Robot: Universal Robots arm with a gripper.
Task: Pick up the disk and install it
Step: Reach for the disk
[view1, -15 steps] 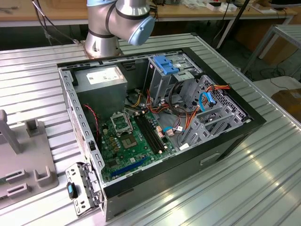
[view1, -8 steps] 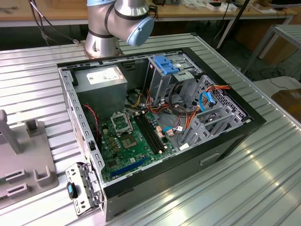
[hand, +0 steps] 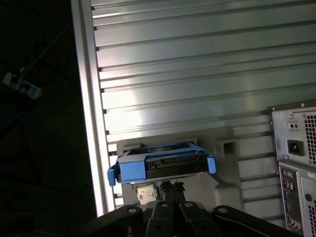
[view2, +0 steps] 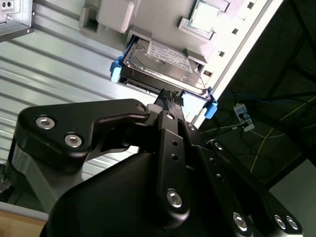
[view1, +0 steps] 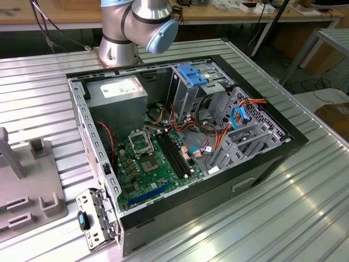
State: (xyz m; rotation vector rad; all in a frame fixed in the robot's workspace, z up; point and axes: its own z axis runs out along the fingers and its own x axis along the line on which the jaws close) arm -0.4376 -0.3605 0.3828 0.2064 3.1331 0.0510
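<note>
Plainly, ribbed metal table (view1: 305, 218) (bench (view1: 65, 13) behind) bears disk (view2: 163, 61).

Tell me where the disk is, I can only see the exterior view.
Observer: In the second wrist view the disk sits in a grey holder on the ribbed table.
Operator: Where's the gripper?
Observer: The gripper overlaps the disk's near edge in that view; I can't tell whether it touches.
Operator: Which end faces it?
Observer: In the first wrist view, the connector end, with blue rails on either side.
</note>
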